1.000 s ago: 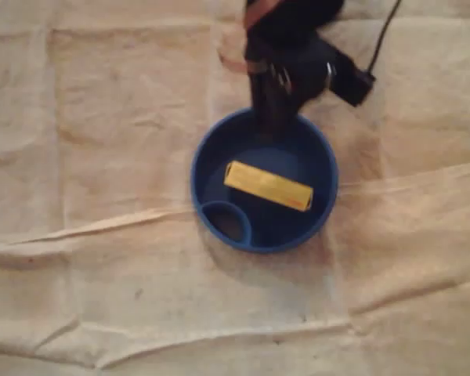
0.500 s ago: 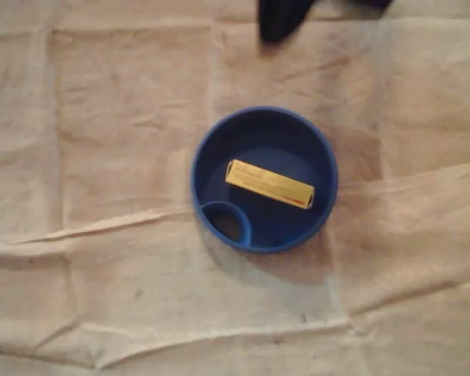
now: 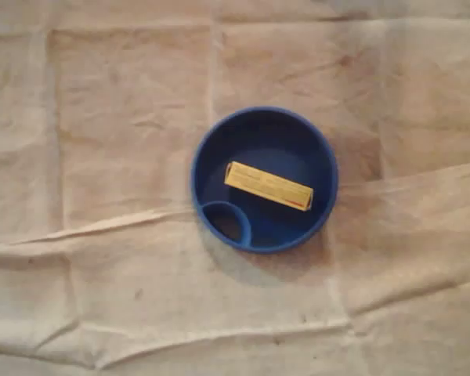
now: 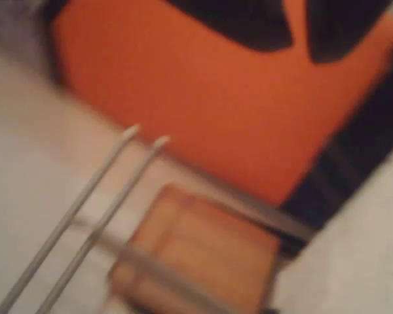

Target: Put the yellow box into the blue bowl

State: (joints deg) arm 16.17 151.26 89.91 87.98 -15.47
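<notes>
The slim yellow cardboard box (image 3: 268, 186) rests in the round blue plastic bowl (image 3: 219, 141), safe barring a knock; the fingers' state I cannot tell.

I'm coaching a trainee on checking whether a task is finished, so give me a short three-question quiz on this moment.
1. True or false: the yellow box lies inside the blue bowl.
2. Multiple choice: in the overhead view, the bowl's small round compartment sits at its A) upper right, B) lower left, C) centre.
3. Short answer: what does the bowl stand on?

Key:
1. True. The box lies flat on the bowl's floor, outside the small compartment.
2. B.
3. A creased beige cloth.
</notes>
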